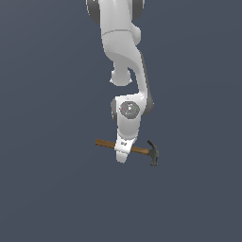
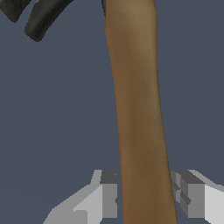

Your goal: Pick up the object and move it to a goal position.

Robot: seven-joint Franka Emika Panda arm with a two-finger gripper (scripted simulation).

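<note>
The hammer (image 1: 140, 150) has a slim brown wooden handle and a dark grey clawed head (image 1: 153, 153) that points to the exterior view's right. My gripper (image 1: 121, 158) comes down from above over the middle of the handle and hides that part. In the wrist view the handle (image 2: 138, 109) runs between my two fingers (image 2: 109, 192), which stand close against both of its sides, and the gripper (image 2: 144, 192) is shut on it. The dark head (image 2: 43, 17) shows at the far end of the handle.
The white arm (image 1: 124, 42) reaches in from the top of the exterior view. The surface (image 1: 52, 189) around it is plain dark blue-grey with no other objects in view.
</note>
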